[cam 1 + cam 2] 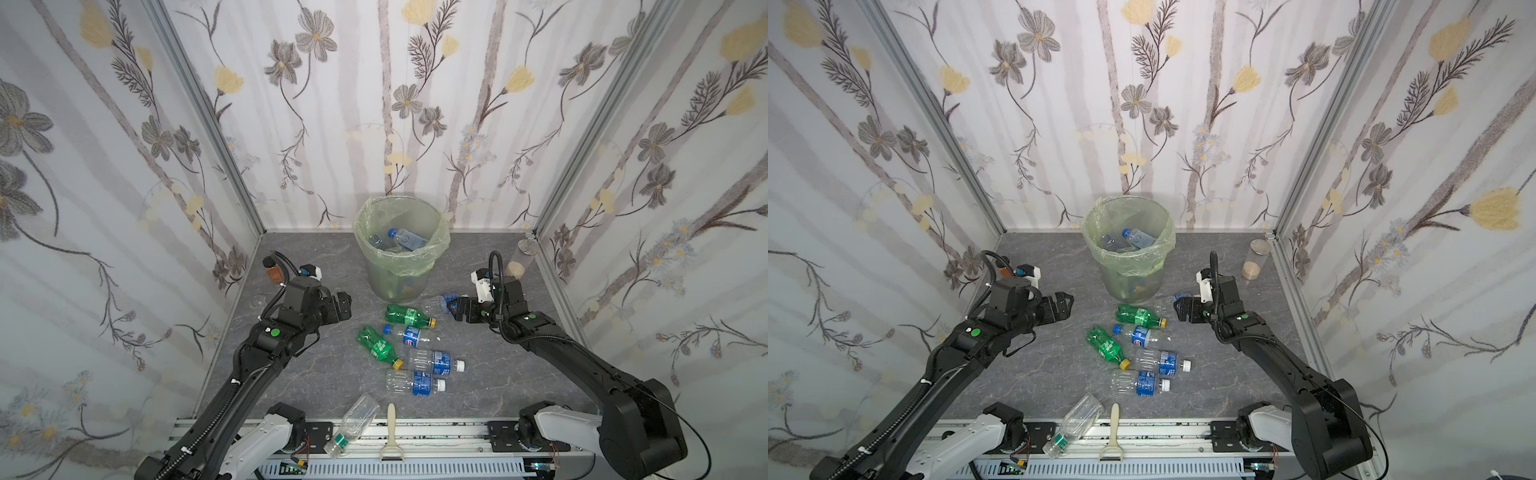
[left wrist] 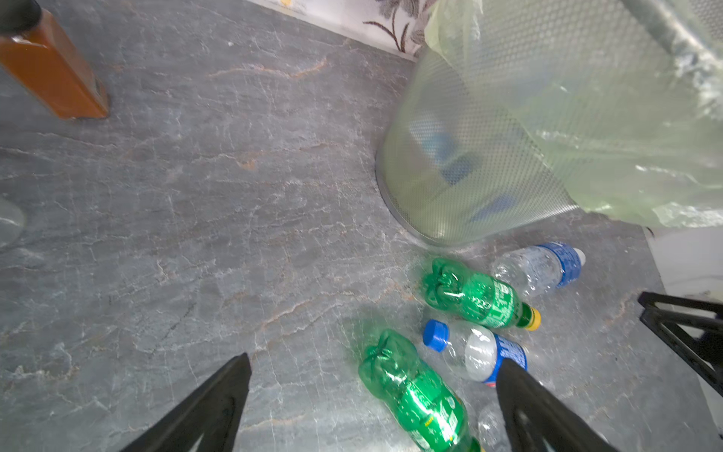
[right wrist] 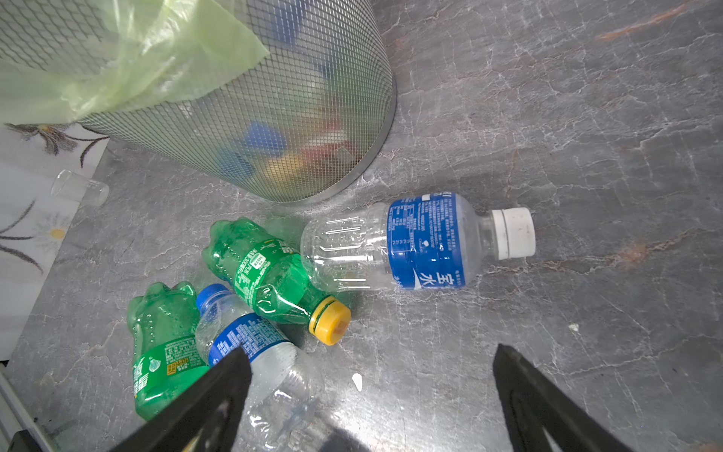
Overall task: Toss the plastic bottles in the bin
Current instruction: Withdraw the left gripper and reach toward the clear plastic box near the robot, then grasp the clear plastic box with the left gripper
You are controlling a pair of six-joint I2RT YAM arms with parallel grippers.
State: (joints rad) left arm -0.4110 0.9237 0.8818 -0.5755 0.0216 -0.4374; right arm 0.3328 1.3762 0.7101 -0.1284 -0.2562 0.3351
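Green bottles [image 1: 409, 314] have yellow caps; clear bottles [image 1: 434, 362] blue labels. Bin [image 1: 390, 286] — grey mesh, bag [image 1: 415, 266] pale green. Table [image 1: 311, 374] grey, veined — walls [image 1: 124, 166] floral

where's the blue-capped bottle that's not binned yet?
In both top views the blue-capped bottle lies centre, between the two green bottles, just in front of the bin.
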